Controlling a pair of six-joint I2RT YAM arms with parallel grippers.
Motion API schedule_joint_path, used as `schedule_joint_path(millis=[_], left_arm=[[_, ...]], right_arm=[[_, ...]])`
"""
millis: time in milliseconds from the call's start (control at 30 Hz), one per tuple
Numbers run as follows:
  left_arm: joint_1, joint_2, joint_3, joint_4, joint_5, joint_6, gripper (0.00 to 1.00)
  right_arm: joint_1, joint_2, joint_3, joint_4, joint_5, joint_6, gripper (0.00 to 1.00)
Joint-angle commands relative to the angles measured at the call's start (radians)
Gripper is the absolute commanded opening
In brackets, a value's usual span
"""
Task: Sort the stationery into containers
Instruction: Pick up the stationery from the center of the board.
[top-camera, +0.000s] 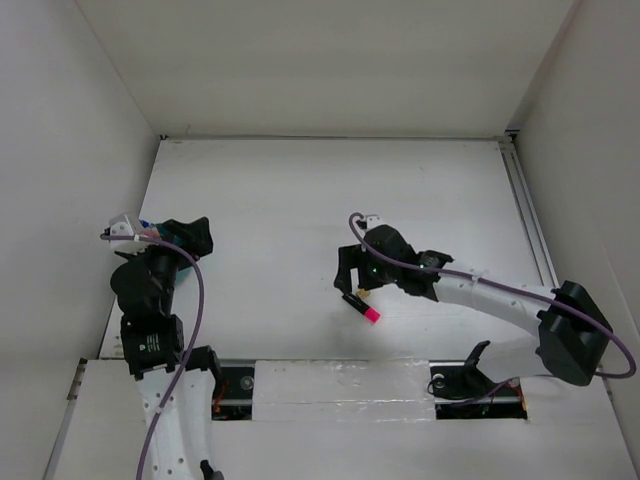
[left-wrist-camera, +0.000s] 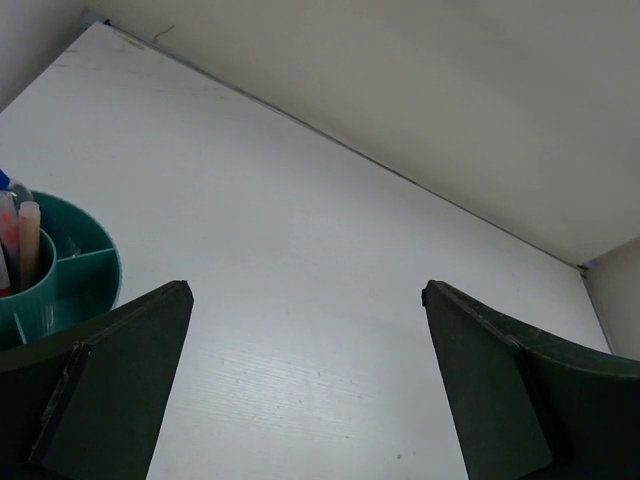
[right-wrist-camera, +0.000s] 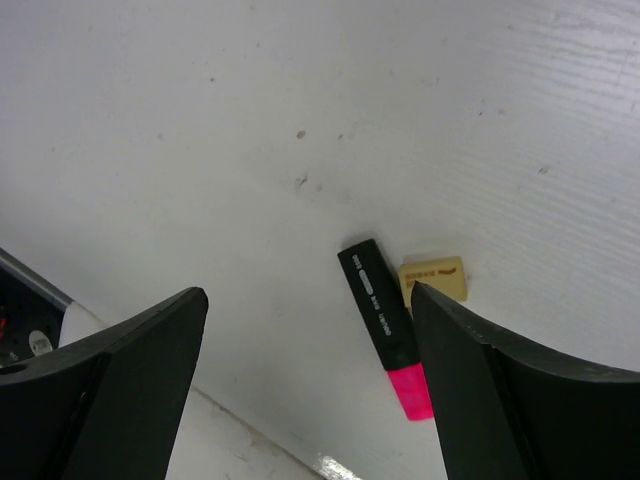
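Where the black marker w/ pink end (right-wrist-camera: 383, 328) lies flat on the white table (right-wrist-camera: 250, 120), it's near the front edge, roughly mid-width in the top view, pink end pointing toward the arm bases. Tan eraser bit (right-wrist-camera: 433, 278) sits just beside the marker's black barrel; touching or a hair apart, can't tell. Right gripper (right-wrist-camera: 307, 292) hovers over both, jaws spread wide, nothing btwn them. Marker and eraser show nearer its right finger (right-wrist-camera: 520, 390) than the other.

Teal organizer (left-wrist-camera: 98, 292) stands at the table's left side, far from the marker. Its inner dividers are visible, and a few pens stand upright in one compartment: a pale stick (left-wrist-camera: 29, 240), plus a reddish one and a blue cap cut off by the frame edge. Left gripper (left-wrist-camera: 306, 286) is high above the table, over the organizer's side, jaws apart and holding nothing, bare table btwn them. In the top view, the left arm mostly hides the organizer.
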Motion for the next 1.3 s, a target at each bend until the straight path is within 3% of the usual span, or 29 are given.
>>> schedule_joint_path(millis=[0, 300, 533, 733, 1067, 1267], left_arm=[[-0.045, -0.023, 0.017, 0.005, -0.030, -0.011, 1.00], [-0.134, -0.032, 0.027, -0.006, -0.009, 0.008, 1.00], [-0.143, 0.016, 0.027, -0.018, -0.053, 0.008, 1.00], [-0.143, 0.028, 0.027, -0.029, -0.044, 0.008, 1.00], [-0.143, 0.028, 0.027, -0.011, -0.013, 0.008, 1.00], [-0.143, 0.028, 0.027, -0.011, -0.013, 0.008, 1.00]], right_arm=[[0.045, -0.052, -0.017, -0.039, 0.099, 0.063, 0.88], [0.117, -0.208, -0.235, -0.025, 0.193, 0.329, 0.84], [0.128, -0.263, -0.289, -0.097, 0.274, 0.458, 0.84], [0.137, -0.277, -0.341, -0.085, 0.273, 0.471, 0.76], [0.189, -0.245, -0.341, -0.096, 0.345, 0.552, 0.75], [0.200, -0.234, -0.318, -0.082, 0.384, 0.428, 0.76]])
